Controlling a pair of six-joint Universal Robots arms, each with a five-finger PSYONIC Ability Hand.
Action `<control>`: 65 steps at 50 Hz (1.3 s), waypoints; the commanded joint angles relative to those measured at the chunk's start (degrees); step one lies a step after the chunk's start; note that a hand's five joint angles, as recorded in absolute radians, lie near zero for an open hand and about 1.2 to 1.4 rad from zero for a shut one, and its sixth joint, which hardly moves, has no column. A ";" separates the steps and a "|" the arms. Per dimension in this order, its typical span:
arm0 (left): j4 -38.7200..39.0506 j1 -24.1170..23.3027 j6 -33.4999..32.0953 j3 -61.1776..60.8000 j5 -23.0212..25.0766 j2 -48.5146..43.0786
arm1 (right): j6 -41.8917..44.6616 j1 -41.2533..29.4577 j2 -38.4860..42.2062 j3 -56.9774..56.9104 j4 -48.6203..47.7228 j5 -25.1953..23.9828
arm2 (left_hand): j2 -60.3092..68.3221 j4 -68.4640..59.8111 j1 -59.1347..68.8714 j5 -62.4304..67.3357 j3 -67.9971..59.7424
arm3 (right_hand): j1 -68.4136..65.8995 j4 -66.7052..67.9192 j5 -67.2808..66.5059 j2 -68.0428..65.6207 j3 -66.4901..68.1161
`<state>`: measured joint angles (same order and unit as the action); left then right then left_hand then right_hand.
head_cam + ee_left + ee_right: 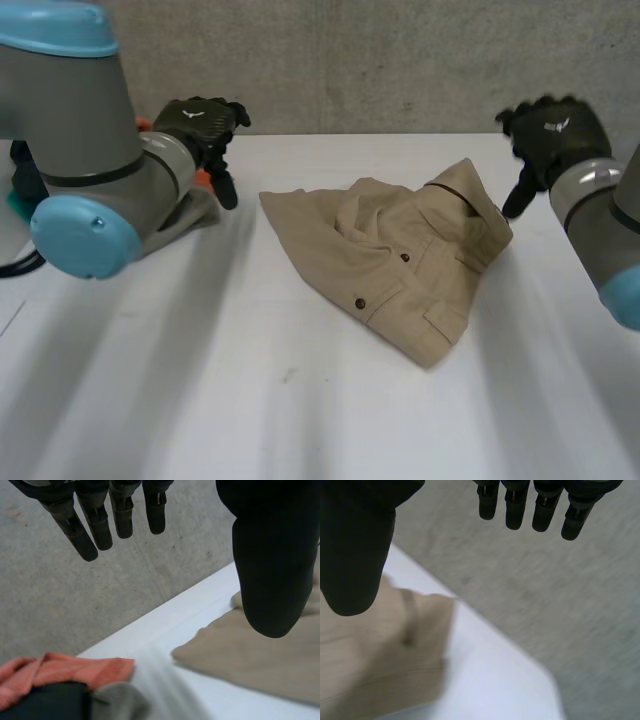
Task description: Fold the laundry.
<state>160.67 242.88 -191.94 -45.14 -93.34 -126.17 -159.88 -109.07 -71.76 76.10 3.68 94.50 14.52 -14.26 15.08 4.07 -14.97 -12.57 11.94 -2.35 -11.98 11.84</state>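
The khaki garment (410,265) lies in a crumpled heap near the middle of the white table (250,400), a little toward the far edge and the robot's right side. It has two dark buttons (405,257) down its front and a flapped pocket (445,322) at its near corner. A waistband with a belt loop (409,617) sits at the end nearest the right hand. It could be trousers or shorts, I cannot tell which.

The left hand (200,122) hangs above the far left part of the table, well apart from the garment. Its fingers (100,527) are straight and stand away from the thumb (272,555), and nothing is held between them. Its wrist view looks down past the thumb at one edge of the khaki cloth lying flat on the table.

The right hand (555,135) is raised over the far right of the table, just beside the waistband end of the garment. Its thumb points down toward the table next to the cloth, its fingers (542,510) are straight and spread from the thumb, and it grips nothing.

By the left arm (80,150), at the table's left edge, lies a small pile of other laundry. It holds an orange cloth (75,672), a grey cloth (117,702) and a dark cloth (45,702) bunched together, apart from the khaki garment. A bare concrete wall (400,60) stands behind the table
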 commanded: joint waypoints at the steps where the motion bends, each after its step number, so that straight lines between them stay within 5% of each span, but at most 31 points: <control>1: 3.68 3.73 -11.96 4.62 10.18 -8.38 | -14.12 -4.22 -2.33 7.21 9.41 -1.50 | -1.79 1.52 -2.35 -1.33 2.24 | 2.57 -1.94 2.35 1.98 -1.84; 8: 4.30 5.06 -19.79 10.42 14.06 -15.42 | -27.40 -8.52 1.79 14.24 4.50 -2.56 | -3.30 3.04 -3.86 -2.84 3.75 | 2.57 -1.94 2.35 1.98 -1.84; 18: 5.09 5.06 -14.79 9.28 12.56 -14.10 | -38.03 -13.71 14.18 7.94 -1.67 5.07 | -4.47 4.21 -5.04 -4.02 4.93 | 1.27 -0.63 1.05 0.67 -0.53; 21: 5.71 4.88 -14.17 9.19 12.48 -13.92 | -39.19 -14.59 14.98 6.17 -0.17 7.45 | -4.52 4.26 -5.08 -4.07 4.97 | -27.56 28.19 -27.78 -28.16 28.29; 22: 6.15 4.88 -14.08 9.19 12.39 -13.92 | -39.54 -15.12 14.72 5.64 0.36 9.46 | -4.52 4.26 -5.08 -4.07 4.97 | -67.03 67.66 -67.25 -67.63 67.76; 29: 6.59 4.18 -14.34 9.28 12.83 -15.06 | -34.89 -17.14 4.20 7.39 -2.88 9.75 | -4.52 4.26 -5.08 -4.07 4.97 | -67.43 68.06 -67.65 -68.02 68.16; 34: 6.41 2.51 -14.69 9.28 14.06 -16.99 | -28.04 -16.71 -7.50 7.92 -4.56 4.14 | -4.52 4.26 -5.08 -4.07 4.97 | -67.43 68.06 -67.65 -68.02 68.16; 44: 5.10 -2.67 -14.96 9.19 12.66 -20.34 | -27.59 -16.00 -11.91 2.65 2.90 -3.00 | -4.52 4.26 -5.08 -4.07 4.97 | -67.43 68.06 -67.65 -68.02 68.16; 45: 5.01 -3.03 -14.87 9.19 11.87 -20.60 | -27.76 -15.74 -12.08 2.21 3.35 -3.09 | -0.54 0.27 -1.10 -0.08 0.99 | -67.43 68.06 -67.65 -68.02 68.16; 46: 5.09 -3.55 -14.78 9.45 9.60 -20.95 | -27.85 -14.95 -12.00 1.34 3.87 -3.18 | 28.70 -28.96 28.14 29.16 -28.25 | -67.43 68.06 -67.65 -68.02 68.16; 48: 5.27 -3.82 -14.70 9.81 6.43 -20.87 | -27.85 -13.98 -11.82 0.54 3.97 -3.26 | 62.80 -63.06 62.24 63.26 -62.35 | -67.43 68.06 -67.65 -68.02 68.16; 53: 3.26 -2.51 -12.15 9.11 -3.33 -16.49 | -27.33 -9.59 -9.28 -1.66 3.97 -3.79 | 65.48 -65.74 64.92 65.93 -65.03 | -67.43 68.06 -67.65 -68.02 68.16; 65: 1.75 0.31 -5.73 -11.36 -1.15 11.03 | -17.22 -3.79 6.09 -12.64 5.63 -5.55 | 65.48 -65.74 64.92 65.93 -65.03 | -67.43 68.06 -67.65 -68.02 68.16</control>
<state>161.90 243.08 -198.13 -48.20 -95.91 -125.91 -182.99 -114.46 -73.67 69.09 8.28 89.20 68.33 -68.35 67.87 56.12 -67.90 -65.14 68.53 -57.66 -67.29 68.06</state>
